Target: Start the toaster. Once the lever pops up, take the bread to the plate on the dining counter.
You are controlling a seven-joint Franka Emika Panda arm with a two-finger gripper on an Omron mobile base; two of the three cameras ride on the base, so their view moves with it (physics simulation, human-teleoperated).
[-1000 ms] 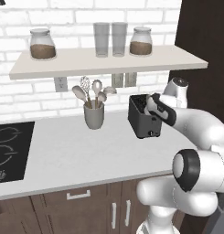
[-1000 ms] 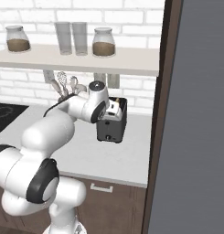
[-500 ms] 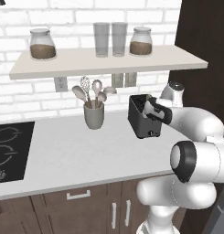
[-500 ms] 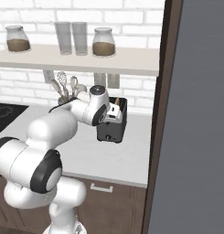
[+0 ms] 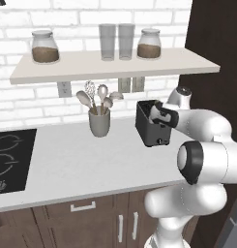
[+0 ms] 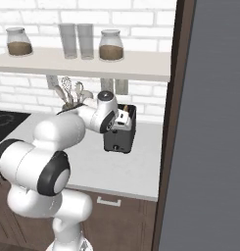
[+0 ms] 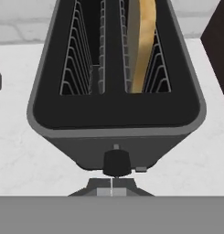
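The black toaster point(image 7: 114, 114) stands on the white worktop, also seen as toaster point(image 5: 148, 128) and toaster point(image 6: 119, 133). The bread point(image 7: 143, 43), a pale tan slice, stands upright in the right-hand slot as the hand view shows it, and its top peeks out as bread point(image 6: 125, 107). The toaster's black lever knob point(image 7: 116, 162) sits on the near end face. My gripper point(image 7: 111, 188) is shut with nothing in it, its tips just below that knob. From the base views the gripper point(image 5: 161, 117), point(image 6: 122, 117) hangs over the toaster's near end. The plate and the dining counter are out of view.
A grey utensil cup point(image 5: 99, 121) with spoons and a whisk stands left of the toaster. A black hob point(image 5: 8, 160) lies at the far left. A shelf point(image 5: 110, 63) with jars and glasses hangs above. A dark tall cabinet point(image 6: 200, 122) borders the worktop on the right.
The hand has crept a little closer to the toaster's near end and the elbow has swung round. The gripper stayed shut. The toaster and bread have not moved.
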